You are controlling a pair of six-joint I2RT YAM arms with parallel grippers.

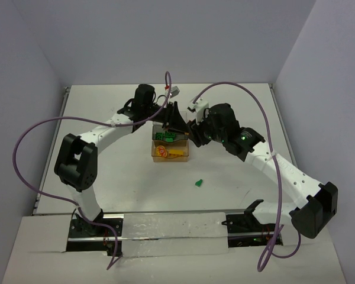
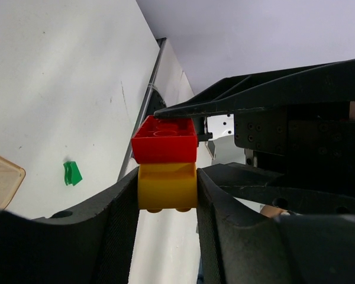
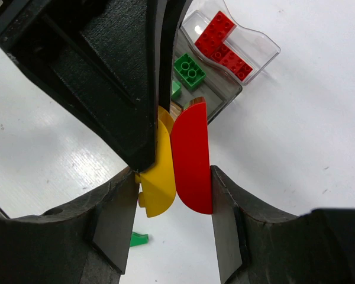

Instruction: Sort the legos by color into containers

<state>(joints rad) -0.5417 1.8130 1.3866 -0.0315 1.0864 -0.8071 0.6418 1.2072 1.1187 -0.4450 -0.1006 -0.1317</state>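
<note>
The red-and-yellow stack (image 2: 165,163) hangs in the air over the grey tray (image 3: 223,96), off the surface and shared by both arms. The left tool (image 2: 167,195) is narrowed onto the yellow half (image 2: 167,188), one finger on each side wall. The right tool (image 3: 174,198) is also drawn in on the stack, but crosswise to that: one pad lies flat on the hollow underside of the red half (image 2: 164,139), and the other sits at the yellow end. So the stack's long axis runs straight from one right-hand pad to the other. This matters for the split, I judge, because squeezing along that axis only presses the bricks together; the red half would have to be taken by its sides or levered off. Past the grey tray lies the clear tray (image 3: 265,52), already holding red bricks. The amber tray (image 1: 154,155) adjoins the grey tray on the side toward the arm bases. Further toward the bases from the grey tray, a loose green lego (image 1: 198,183) lies on the surface, closer to the right arm.
</note>
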